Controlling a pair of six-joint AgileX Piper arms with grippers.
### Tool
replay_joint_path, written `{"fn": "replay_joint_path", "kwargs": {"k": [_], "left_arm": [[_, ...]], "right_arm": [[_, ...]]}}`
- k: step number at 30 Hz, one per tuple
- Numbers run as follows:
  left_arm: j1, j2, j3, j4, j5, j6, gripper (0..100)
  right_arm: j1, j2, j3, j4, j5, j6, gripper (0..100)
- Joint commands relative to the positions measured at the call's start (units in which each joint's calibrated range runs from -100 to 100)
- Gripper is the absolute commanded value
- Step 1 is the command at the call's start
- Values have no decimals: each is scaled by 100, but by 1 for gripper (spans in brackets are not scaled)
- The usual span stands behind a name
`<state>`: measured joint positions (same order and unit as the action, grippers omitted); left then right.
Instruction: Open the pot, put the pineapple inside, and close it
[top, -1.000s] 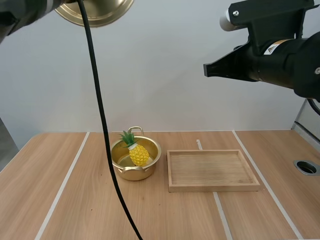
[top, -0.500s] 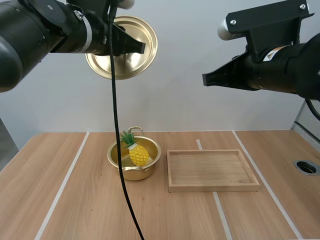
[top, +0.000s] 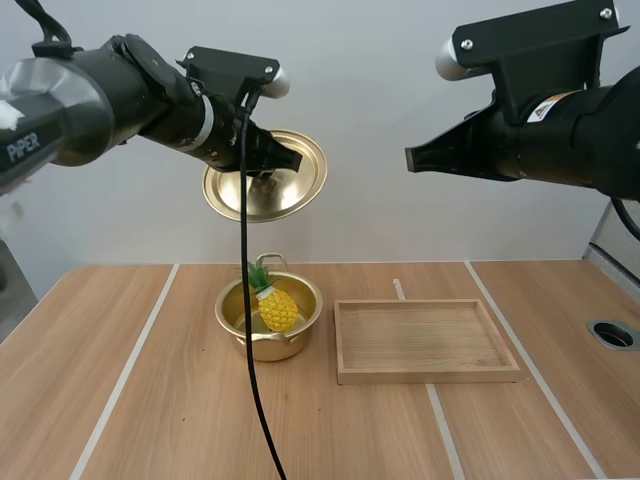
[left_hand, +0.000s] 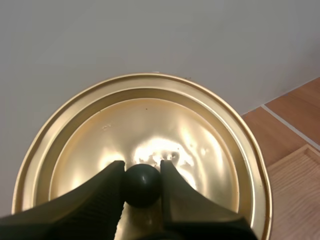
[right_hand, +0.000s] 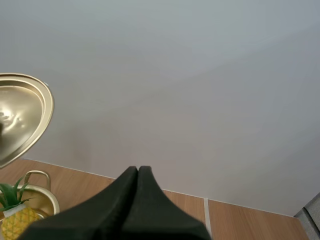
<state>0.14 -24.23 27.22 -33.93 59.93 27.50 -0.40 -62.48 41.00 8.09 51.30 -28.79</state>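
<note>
Gold lid (left_hand: 165, 120) — shiny, round metal — tilted above pot (top: 262, 347) w/ pineapple (top: 277, 308); L gripper (left_hand: 142, 170) pinches its black ball knob (left_hand: 142, 187). R gripper (right_hand: 138, 172) closed, empty, high right of pot.

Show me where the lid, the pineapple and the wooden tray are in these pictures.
lid (top: 290, 195), high view, on its gold face.
pineapple (top: 279, 309), high view, on its yellow body.
wooden tray (top: 420, 336), high view, on its bare floor.
</note>
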Motion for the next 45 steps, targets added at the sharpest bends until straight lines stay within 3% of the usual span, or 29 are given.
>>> {"fn": "replay_joint_path", "kwargs": {"k": [1,17,37,45], "left_arm": [[-13,156,16,-7,131,29,0],[-13,407,1357,-7,-350,673,0],[-13,1355,1468,5,-197,742,0],[-13,1411,1959,-10,-893,1014,0]], "right_arm": [[-24,-75,-54,-26,-18,11,0],[-24,-75,-54,-26,-18,11,0],[-24,-75,-54,-26,-7,11,0],[-24,-75,-54,-26,15,11,0]]}}
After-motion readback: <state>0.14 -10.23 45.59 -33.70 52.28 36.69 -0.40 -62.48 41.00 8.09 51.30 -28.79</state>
